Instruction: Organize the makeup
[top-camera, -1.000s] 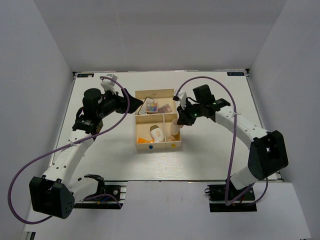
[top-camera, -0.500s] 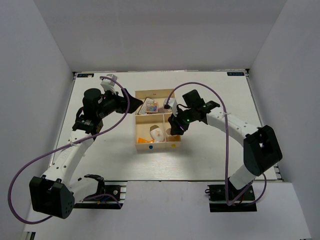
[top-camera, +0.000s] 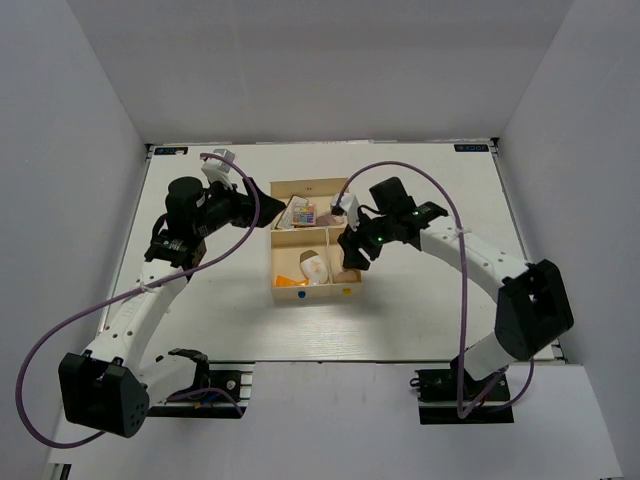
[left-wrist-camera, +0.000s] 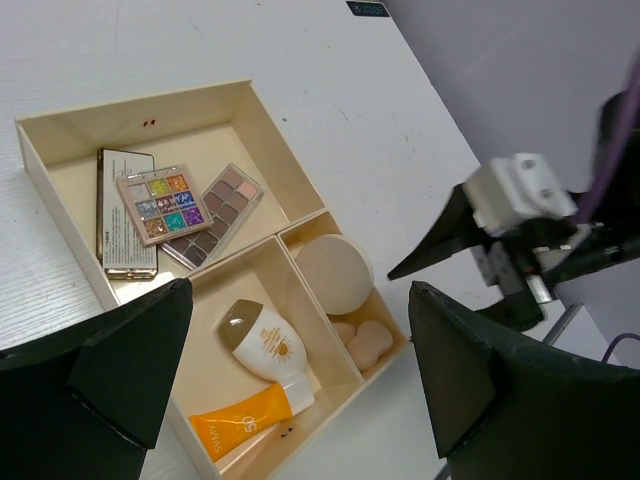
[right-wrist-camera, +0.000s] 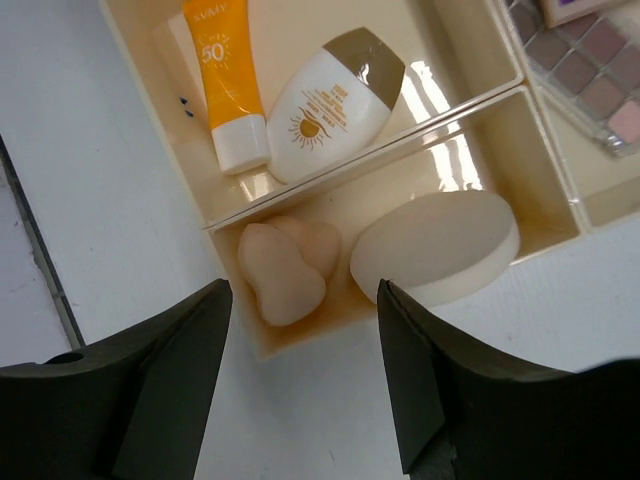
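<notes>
The makeup lies in the cream tray (left-wrist-camera: 268, 140). A multicoloured palette (left-wrist-camera: 163, 205) and a brownish palette (left-wrist-camera: 222, 205) are in the large back compartment. A white oval bottle (left-wrist-camera: 262, 343) and an orange tube (left-wrist-camera: 240, 415) share the front left one. The round cream puff (right-wrist-camera: 435, 245) and two peach sponges (right-wrist-camera: 285, 270) sit in the front right one. My right gripper (right-wrist-camera: 305, 290) hovers open just above the sponges, holding nothing. My left gripper (left-wrist-camera: 300, 300) stands open and empty over the tray's left rear corner.
A flat card-like case (left-wrist-camera: 120, 215) lies under the multicoloured palette. The tray (top-camera: 315, 293) sits mid-table between the two arms. White walls close in the table on three sides, and purple cables loop off both arms.
My right gripper swung left over the tray's front right compartment and its jaws opened wide, then drew back slightly. The left arm has stayed still.
</notes>
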